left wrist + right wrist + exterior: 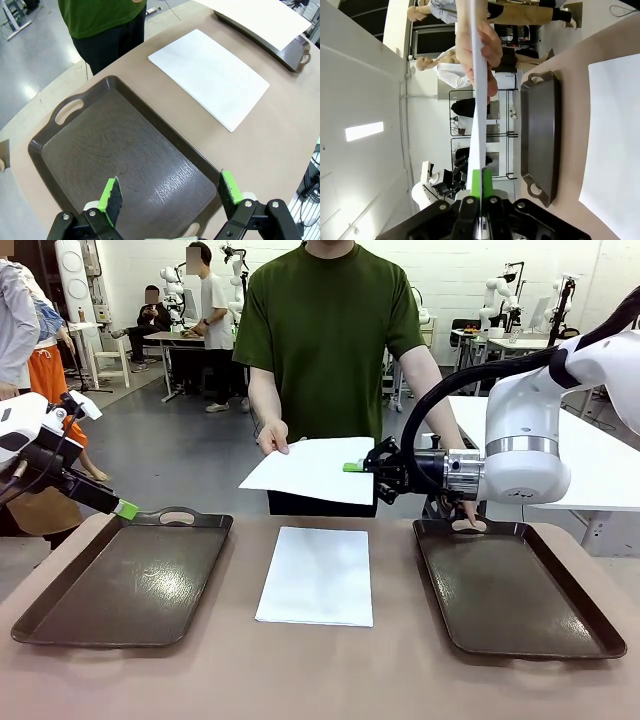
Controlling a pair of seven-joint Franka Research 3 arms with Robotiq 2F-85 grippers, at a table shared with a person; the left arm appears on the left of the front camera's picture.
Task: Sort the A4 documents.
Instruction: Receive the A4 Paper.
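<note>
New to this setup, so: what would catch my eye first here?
A white sheet in mid-air at the far side of the table, held by the right gripper at one edge and the person's hand at the other. Below, a second sheet lies flat between the dark brown left tray and right tray. The left gripper hangs open above the left tray.

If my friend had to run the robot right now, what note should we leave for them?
Right gripper shut on one edge of the raised sheet; the person's hand holds the other side.
Left gripper open above the left tray.
More paper lies flat on the table between the trays.
Done: nothing sorted, left tray and right tray bare.
Left: take the sheet, tray it, then the rest.
</note>
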